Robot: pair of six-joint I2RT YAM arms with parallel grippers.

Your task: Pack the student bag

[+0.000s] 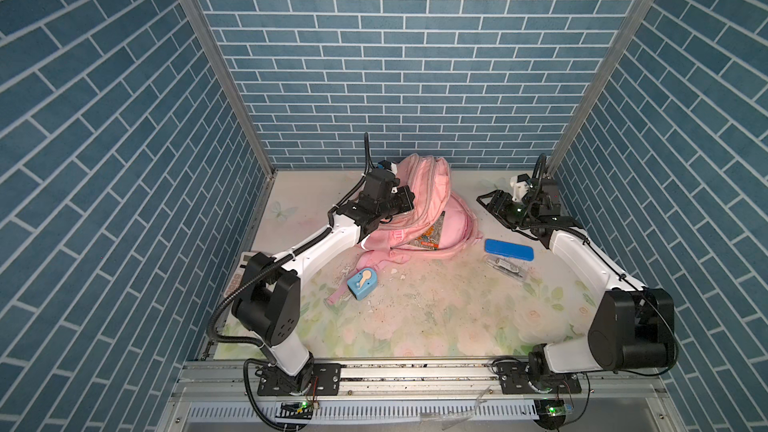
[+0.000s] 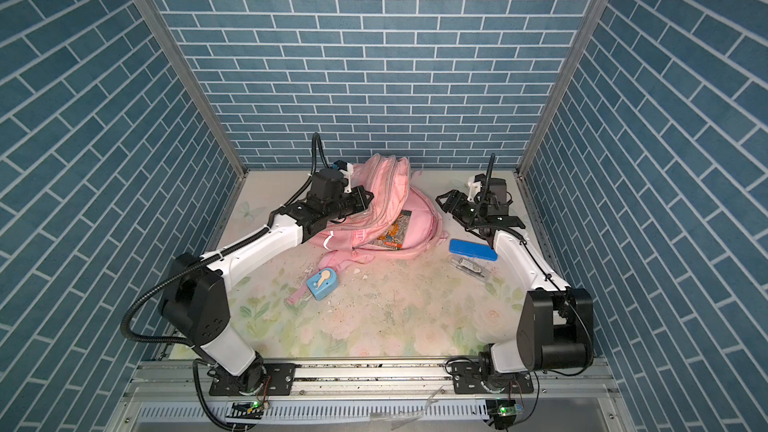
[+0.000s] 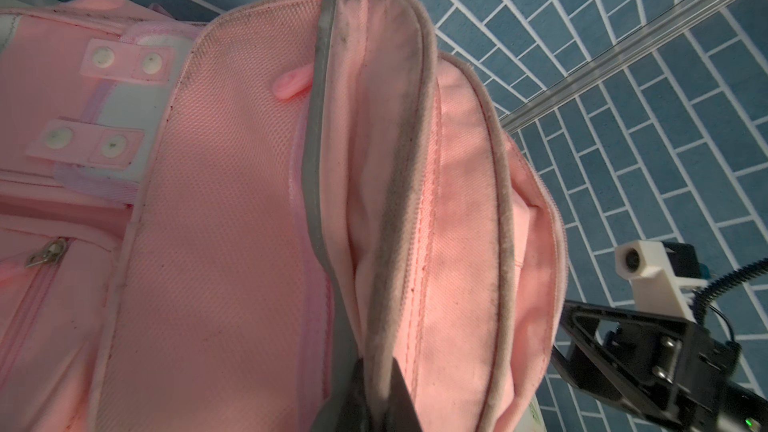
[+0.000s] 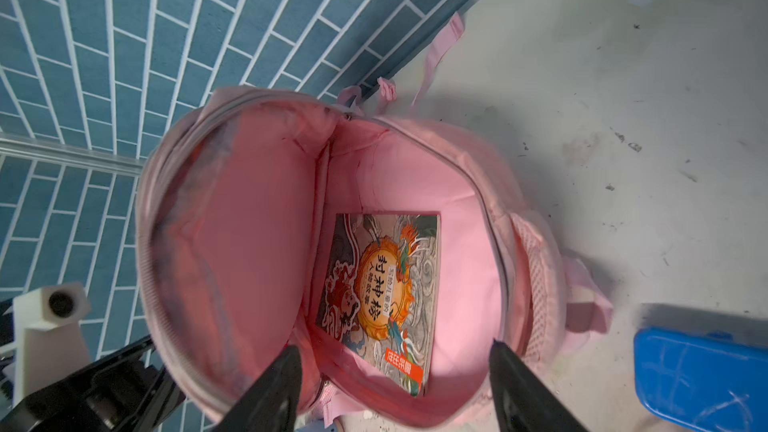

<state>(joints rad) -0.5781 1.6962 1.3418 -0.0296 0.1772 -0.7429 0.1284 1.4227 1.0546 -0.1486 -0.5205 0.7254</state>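
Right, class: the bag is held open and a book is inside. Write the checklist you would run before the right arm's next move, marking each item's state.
1. Mouth open: ok; left gripper shut on the student bag at its flap edge.
2. Grasping arm free: ok; right gripper open, empty, outside the bag.
3. Packed item settled: ok; book flat in the main compartment.
4. Next item reachable: ok; blue case uncovered on the table beside the bag.
5. Room inside: ok; bare lining beside the book.
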